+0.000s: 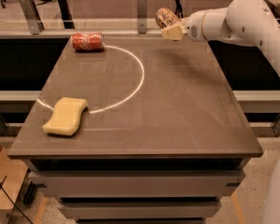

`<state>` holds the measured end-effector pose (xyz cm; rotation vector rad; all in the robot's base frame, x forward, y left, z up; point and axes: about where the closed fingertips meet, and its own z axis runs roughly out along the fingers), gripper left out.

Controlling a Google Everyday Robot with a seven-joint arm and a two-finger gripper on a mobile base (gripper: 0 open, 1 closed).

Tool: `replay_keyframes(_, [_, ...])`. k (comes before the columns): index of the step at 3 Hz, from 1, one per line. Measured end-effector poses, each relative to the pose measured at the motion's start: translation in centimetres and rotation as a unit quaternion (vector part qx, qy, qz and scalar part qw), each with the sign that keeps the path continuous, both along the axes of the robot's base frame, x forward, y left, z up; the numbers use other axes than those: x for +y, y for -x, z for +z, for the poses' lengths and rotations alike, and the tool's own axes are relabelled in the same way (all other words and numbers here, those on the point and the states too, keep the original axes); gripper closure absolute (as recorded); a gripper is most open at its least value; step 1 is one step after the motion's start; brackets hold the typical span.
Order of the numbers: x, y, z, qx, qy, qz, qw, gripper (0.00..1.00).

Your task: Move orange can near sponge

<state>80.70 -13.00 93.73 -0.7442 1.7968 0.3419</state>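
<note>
Clamping part-hidden orange can (164,16), jaws above table (191,111)

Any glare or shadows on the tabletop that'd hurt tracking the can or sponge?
Camera view: soft, even light, no hard glare, only a mild sheen across the table. A faint shadow lies on it below the gripper, which holds the orange can above the far edge. The sponge, front left, is evenly lit, with a thin shadow beneath.

1 high front view; gripper (171,27) top right
</note>
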Motion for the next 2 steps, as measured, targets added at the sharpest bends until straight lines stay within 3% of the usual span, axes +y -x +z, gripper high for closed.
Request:
replay_keyframes(1, [0.7,0.4,0.4,-0.002,0.008,0.015,0.9999,1.0])
replay_keyframes(2, [3.8,3.9,0.4,0.004,0.023,0.075,0.9969,1.0])
